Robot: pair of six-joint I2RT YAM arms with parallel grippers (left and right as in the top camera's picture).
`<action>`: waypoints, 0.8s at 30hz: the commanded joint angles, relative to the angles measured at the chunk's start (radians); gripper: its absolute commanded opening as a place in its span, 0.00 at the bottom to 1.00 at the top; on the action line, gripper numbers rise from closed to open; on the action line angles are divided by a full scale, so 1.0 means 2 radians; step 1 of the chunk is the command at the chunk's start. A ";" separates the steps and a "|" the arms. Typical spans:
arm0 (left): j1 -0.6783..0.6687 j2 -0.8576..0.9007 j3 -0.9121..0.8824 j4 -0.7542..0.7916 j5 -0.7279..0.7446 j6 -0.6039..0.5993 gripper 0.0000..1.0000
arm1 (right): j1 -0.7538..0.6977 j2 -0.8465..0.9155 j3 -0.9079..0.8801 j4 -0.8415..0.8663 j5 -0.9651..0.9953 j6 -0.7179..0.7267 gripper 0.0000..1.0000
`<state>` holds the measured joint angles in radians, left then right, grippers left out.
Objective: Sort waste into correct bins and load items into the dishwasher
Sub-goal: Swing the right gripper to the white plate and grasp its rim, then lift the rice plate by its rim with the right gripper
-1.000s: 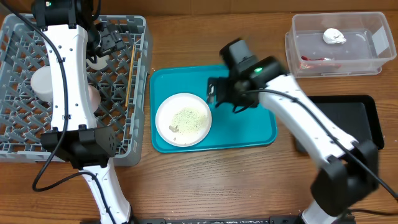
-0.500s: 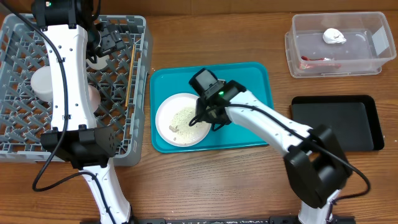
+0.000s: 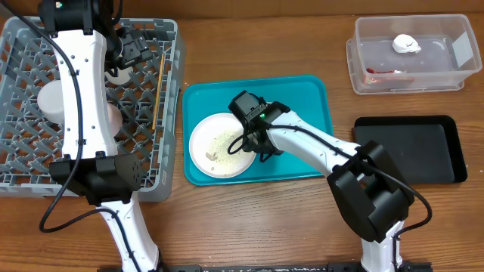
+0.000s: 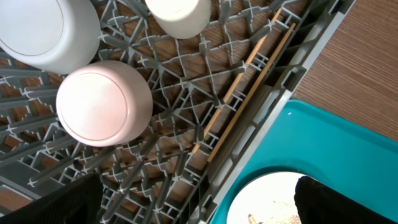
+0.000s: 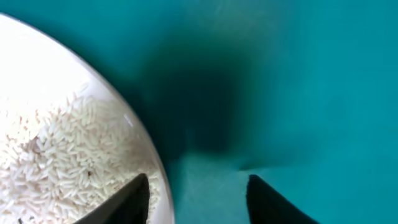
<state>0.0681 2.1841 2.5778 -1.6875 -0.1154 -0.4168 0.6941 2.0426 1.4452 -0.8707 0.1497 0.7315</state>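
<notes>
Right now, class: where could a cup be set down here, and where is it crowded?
Free: the black tray; the table beyond the teal tray, between grey rack and clear tub; the teal tray's far strip beyond the plate. Crowded: the rack, under the left arm, and the plate's right rim, where the right gripper sits.

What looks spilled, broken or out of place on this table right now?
Nothing is spilled or damaged. The one untidy thing is the white plate on the teal tray: rice bits lie scattered over it, and none shows on the tray beside it. The right gripper straddles the plate's right rim.
</notes>
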 commanded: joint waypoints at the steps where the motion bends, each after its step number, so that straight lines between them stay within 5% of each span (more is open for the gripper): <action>1: 0.002 0.001 0.004 -0.001 0.002 -0.006 1.00 | -0.001 0.002 -0.003 0.001 0.017 0.003 0.41; 9: 0.002 0.001 0.004 -0.001 0.002 -0.006 1.00 | -0.001 0.002 -0.004 -0.004 0.033 0.003 0.25; 24: 0.002 0.001 0.004 -0.001 0.002 -0.006 1.00 | -0.074 0.001 -0.002 -0.083 0.151 0.001 0.24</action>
<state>0.0681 2.1845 2.5778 -1.6875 -0.1154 -0.4168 0.6132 2.0426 1.4452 -1.0248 0.3813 0.7326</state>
